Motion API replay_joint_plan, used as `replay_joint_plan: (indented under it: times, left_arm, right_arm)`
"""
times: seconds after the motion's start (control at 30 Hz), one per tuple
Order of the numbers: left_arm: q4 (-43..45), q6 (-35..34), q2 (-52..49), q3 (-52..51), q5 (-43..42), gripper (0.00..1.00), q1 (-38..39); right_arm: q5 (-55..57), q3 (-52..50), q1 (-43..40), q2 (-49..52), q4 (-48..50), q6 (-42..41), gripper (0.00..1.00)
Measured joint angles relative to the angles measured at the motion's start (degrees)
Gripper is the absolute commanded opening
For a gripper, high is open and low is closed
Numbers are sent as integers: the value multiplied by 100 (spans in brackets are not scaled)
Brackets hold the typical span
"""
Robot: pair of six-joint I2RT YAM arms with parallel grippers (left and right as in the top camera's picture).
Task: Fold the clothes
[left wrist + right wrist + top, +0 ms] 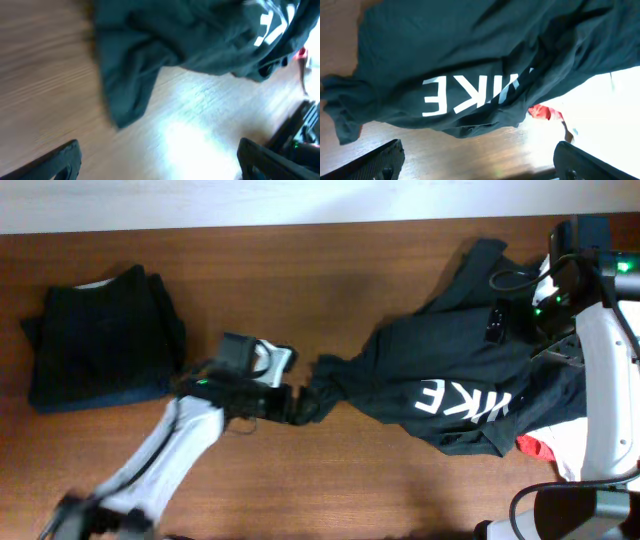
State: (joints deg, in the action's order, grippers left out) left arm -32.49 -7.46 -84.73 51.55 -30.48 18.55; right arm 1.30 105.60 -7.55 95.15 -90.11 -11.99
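Note:
A crumpled dark T-shirt (450, 375) with white letters lies on the right of the wooden table. It also shows in the left wrist view (175, 40) and the right wrist view (470, 55). My left gripper (292, 402) is open and empty at the shirt's left sleeve end, with bare wood between its fingers (160, 160). My right gripper (512, 320) hovers over the shirt's upper right part, open and empty (482, 162). A folded dark garment (100, 335) lies at the far left.
A white and red garment (555, 445) lies partly under the shirt at the right edge and also shows in the right wrist view (542, 112). The table's back edge (300, 225) runs along the top.

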Motion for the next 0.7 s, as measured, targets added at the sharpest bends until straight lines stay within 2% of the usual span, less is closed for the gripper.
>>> replay_joint_plan:
  times: [0.07, 0.17, 0.2, 0.23, 0.27, 0.43, 0.5, 0.57, 0.7]
  left_arm:
    - [511, -33, -767, 7, -52, 99, 470]
    - [1888, -129, -1681, 33, -4, 97, 855]
    - [2258, -225, -1845, 76, 81, 73, 911]
    - [2577, -332, -1961, 111, 216, 30, 964]
    - [2861, -461, -2092, 140, 389, 1, 1001]
    - [3038, -645, -2317, 129, 734, 1, 970]
    - [2568, -673, -2275, 275, 925, 0, 793]
    - [1912, -691, -2006, 625, 1344, 0, 291]
    - [1703, -673, -1196, 1781, 2050, 0, -778]
  right_arm:
    - [2, 0, -4, 0, -9, 0, 99]
    - [0, 0, -4, -4, -57, 2, 99]
    - [0, 0, -4, -4, -52, 0, 99]
    - [0, 0, -4, -4, -57, 2, 99]
    - [0, 0, -4, -4, -55, 0, 99]
    - [0, 0, -4, -4, -57, 0, 99]
    - [0, 0, -4, -4, -61, 0, 99]
    - [2, 0, -4, -4, -57, 0, 99]
    - [2, 0, -4, -4, -59, 0, 99]
